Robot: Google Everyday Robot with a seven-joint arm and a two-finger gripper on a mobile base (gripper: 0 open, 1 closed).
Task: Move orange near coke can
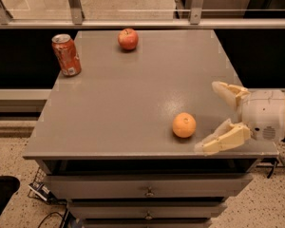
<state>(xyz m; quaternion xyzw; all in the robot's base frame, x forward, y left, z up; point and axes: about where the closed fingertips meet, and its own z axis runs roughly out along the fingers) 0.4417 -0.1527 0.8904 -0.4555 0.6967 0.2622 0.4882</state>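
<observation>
Near front edge of tabletop [128, 103], right side: orange [184, 125], round, dimpled matte skin, resting free; gripper [210, 118] just beside it on right, cream plastic fingers [225, 140] spread wide, holding nothing; lower finger seems clear of fruit, though gap hard to judge from this angle; grasp not yet made, whole carry left; tabletop smooth grey, slight sheen; far left: coke can [66, 54], red cylinder, silver top, upright, well apart from orange; far centre: glossy red apple [128, 39].

One fairly close camera looks down from the front of the tabletop [133, 103] toward its far edge. The gripper [209, 118], spread wide, hangs at the tabletop's right edge.
</observation>
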